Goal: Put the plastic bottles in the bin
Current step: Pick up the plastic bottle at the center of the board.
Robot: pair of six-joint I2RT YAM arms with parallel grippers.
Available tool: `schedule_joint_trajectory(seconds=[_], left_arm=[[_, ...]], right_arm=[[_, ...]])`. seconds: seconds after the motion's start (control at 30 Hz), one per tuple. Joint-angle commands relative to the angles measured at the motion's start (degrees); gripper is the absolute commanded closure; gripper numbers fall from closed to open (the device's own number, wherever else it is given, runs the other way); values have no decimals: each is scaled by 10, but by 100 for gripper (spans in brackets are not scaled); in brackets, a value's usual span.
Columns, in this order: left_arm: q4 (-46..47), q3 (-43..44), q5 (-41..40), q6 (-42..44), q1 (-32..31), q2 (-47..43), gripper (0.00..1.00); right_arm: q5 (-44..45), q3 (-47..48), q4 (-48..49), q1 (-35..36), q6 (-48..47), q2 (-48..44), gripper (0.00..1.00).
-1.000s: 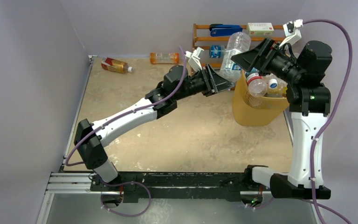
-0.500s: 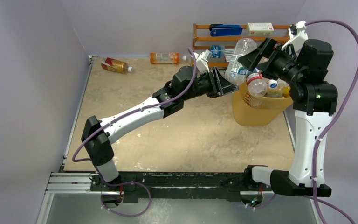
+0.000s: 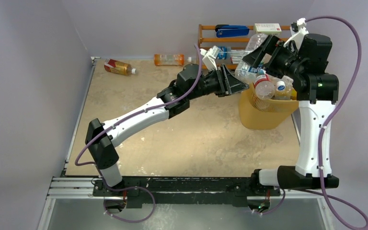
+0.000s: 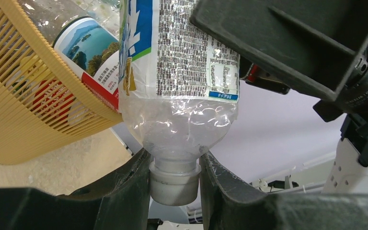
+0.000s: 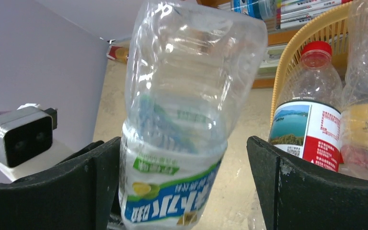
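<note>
**Clear bottle pinched by its cap beside the bin's rim**

The left gripper (image 4: 175, 162) is pressed together on the white cap of a clear bottle (image 4: 179, 72). A finger sits on each side of the cap. The bottle stands cap down and base up, tilted, and its blue, green and white label is printed with small text. Its lower half is dented and crumpled.

The right gripper (image 5: 184, 143) is spread wide with the same clear bottle (image 5: 187, 110) between its fingers. One finger (image 5: 96, 187) lies against the label, while the other (image 5: 306, 191) stands well apart from it, so this pincer clamps nothing.

From above, the left gripper (image 3: 235, 85) and the right gripper (image 3: 258, 50) meet at the far left side of the bin (image 3: 261, 117). The clear bottle (image 3: 251, 60) slants between them, just outside the rim.

The yellow-orange bin stands on the table (image 3: 172, 139) at its right side, in front of the right arm. It already holds several bottles. Among them is a red-capped bottle (image 3: 263, 88) with a lake picture on its label, leaning against the latticed wall nearest the grippers.

Two more bottles lie on their sides near the table's far edge, well apart from the bin. These are an amber bottle (image 3: 119, 67) with a red label and an orange bottle (image 3: 168, 59).

Behind the bin is a brown wooden shelf rack (image 3: 202, 43), with a blue stapler (image 3: 231, 31) and a white box (image 3: 267, 28) on its top shelf
</note>
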Motion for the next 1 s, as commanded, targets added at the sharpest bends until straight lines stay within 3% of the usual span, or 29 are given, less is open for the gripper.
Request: schedule_joint_trajectory(seconds=[0.0,0.1,0.2,0.33,0.4,0.53,0.67,0.73,0.97], left_arm=[[51,40,31,2,-3,3,74],[60,42,47,-4,-4,13,73],[62,48,59,-5,-4,24,68],[34,67,73,0,2,33,47],[20,71,92,-3,15,34,39],[46,17,124,-27,66,-3,35],[60,-52,153,-27,131,-61,32],[49,-72,161,-19,160,-82,31],[51,-118,210,-32,205,-104,28]], right_arm=[[4,9,43,2,1,-2,4],[-9,16,50,2,3,6,19],[-14,31,44,2,3,15,52],[-4,73,7,2,-4,35,75],[9,105,-17,2,-16,52,77],[36,204,-78,-18,-40,104,76],[-19,276,-114,-127,-68,140,74],[-1,313,-141,-155,-82,156,73],[-34,260,-150,-225,-115,140,68]])
